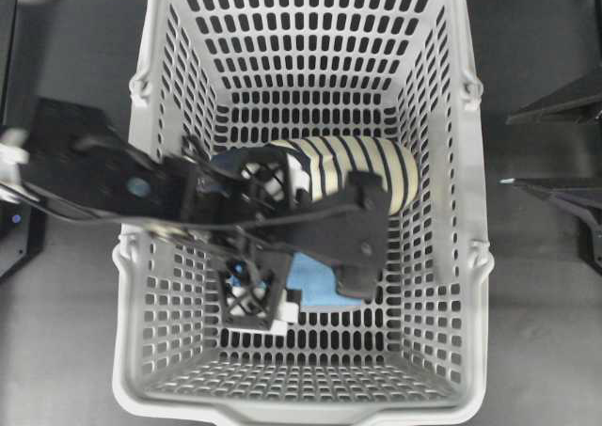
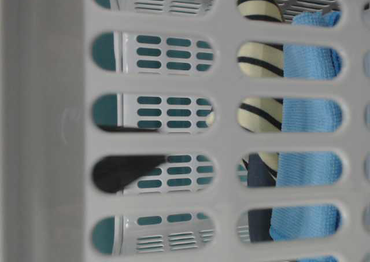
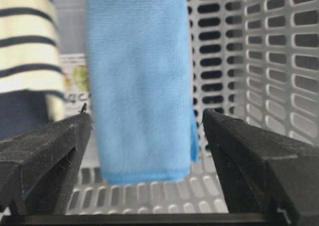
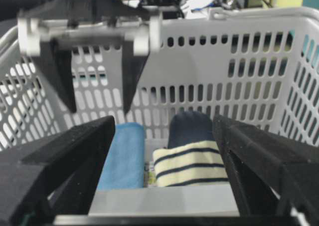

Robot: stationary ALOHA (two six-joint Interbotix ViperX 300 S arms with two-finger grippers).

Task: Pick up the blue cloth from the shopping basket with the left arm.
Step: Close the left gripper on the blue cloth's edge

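Observation:
The blue cloth (image 1: 315, 283) lies flat in the grey shopping basket (image 1: 475, 285), beside a striped rolled garment (image 1: 362, 165). My left gripper (image 1: 360, 252) reaches into the basket from the left and hangs over the cloth, hiding part of it. In the left wrist view the gripper (image 3: 147, 115) is open, with one finger on each side of the near end of the cloth (image 3: 139, 81), not touching it. The right wrist view shows the left gripper (image 4: 99, 109) just above the cloth (image 4: 123, 156). My right gripper (image 4: 163, 123) is open and empty outside the basket's rim (image 1: 513, 151).
The striped garment (image 3: 25, 41) lies close along the cloth's side. A clear box with a printed label (image 3: 77, 81) lies under and between them. The basket's slotted walls (image 3: 269, 61) stand close round the gripper. The table-level view shows the cloth (image 2: 306, 117) through the wall slots.

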